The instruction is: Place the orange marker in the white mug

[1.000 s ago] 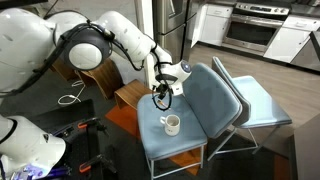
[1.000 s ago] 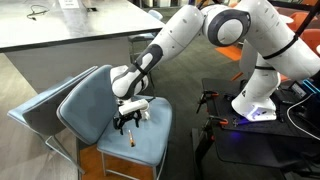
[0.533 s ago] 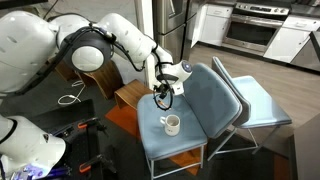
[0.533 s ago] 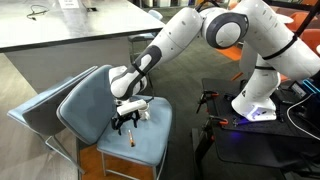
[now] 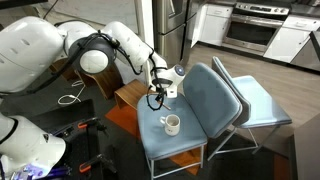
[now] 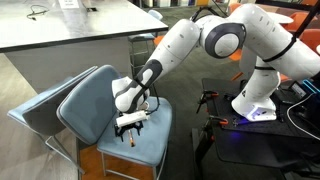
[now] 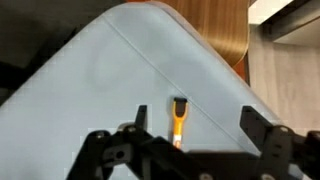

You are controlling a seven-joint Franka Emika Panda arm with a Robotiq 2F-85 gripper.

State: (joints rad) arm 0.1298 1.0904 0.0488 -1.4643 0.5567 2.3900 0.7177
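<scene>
Wrist view: the end effector [image 7: 194, 118] hangs above a blue padded chair seat [image 7: 90, 70], its two fingers spread wide. The orange marker [image 7: 178, 120] lies flat on the seat between the fingers, nearer one of them and touching neither. In an exterior view, the white mug [image 5: 171, 124] stands upright on the same seat, near the end effector.

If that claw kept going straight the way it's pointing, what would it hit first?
Probably the orange marker, lying on the blue chair seat under the open gripper. The wrist view shows it between the fingers, off centre, so the fingers might touch the seat first.
</scene>
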